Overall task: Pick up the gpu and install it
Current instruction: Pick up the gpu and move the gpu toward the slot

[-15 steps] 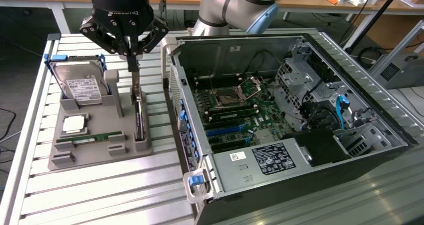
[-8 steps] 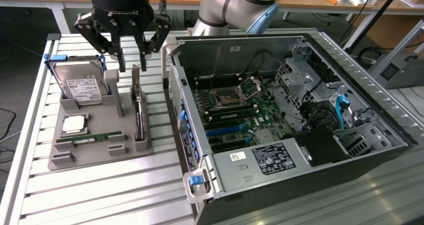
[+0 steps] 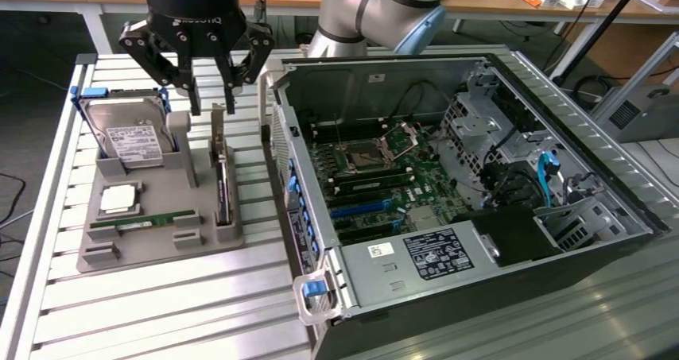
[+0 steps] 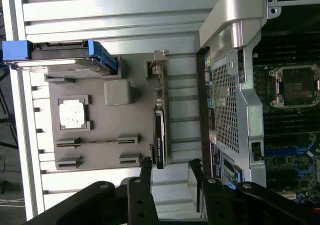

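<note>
The gpu [image 3: 222, 187] is a thin dark card standing on edge in a slot of the grey holder tray [image 3: 159, 245], its silvery bracket at the far end. In the wrist view the gpu [image 4: 159, 135] appears edge-on beside the open computer case [image 4: 235, 85]. My gripper [image 3: 212, 106] hangs open well above the card, away from its bracket end, with nothing between its fingers. In the wrist view, the two dark fingers [image 4: 146, 175] of the gripper [image 4: 170, 177] stand spread on either side of the card's line, apart from it.
The tray also holds a silver hard drive [image 3: 133, 141] in a blue frame, a processor [image 3: 117, 199] and a green memory stick [image 3: 143, 219]. The open computer case [image 3: 467, 241] lies on the exterior view's right, motherboard [image 3: 377, 165] exposed with blue slots [image 3: 361, 209]. The slatted metal table [image 3: 159, 312] lies below.
</note>
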### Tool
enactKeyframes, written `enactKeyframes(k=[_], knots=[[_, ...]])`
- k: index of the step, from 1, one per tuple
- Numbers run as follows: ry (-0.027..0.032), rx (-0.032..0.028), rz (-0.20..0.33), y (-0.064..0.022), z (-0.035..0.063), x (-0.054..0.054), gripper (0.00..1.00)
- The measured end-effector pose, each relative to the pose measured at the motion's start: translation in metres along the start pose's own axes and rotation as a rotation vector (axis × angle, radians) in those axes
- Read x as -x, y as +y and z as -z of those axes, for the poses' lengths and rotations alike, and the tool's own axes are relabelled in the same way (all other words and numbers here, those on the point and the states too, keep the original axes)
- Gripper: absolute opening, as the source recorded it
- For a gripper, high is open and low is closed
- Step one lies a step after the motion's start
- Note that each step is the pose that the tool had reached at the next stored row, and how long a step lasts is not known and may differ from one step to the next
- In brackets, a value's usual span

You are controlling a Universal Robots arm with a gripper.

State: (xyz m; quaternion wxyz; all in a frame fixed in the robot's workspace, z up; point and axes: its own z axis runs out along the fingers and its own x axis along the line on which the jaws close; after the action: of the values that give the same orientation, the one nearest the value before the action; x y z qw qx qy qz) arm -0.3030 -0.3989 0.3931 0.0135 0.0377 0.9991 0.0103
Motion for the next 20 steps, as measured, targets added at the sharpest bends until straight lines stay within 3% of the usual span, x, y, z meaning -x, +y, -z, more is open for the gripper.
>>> enactKeyframes(k=[20], knots=[[-0.0001, 0.0001, 0.000, -0.0002, -0.0079, -0.0002, 0.42]])
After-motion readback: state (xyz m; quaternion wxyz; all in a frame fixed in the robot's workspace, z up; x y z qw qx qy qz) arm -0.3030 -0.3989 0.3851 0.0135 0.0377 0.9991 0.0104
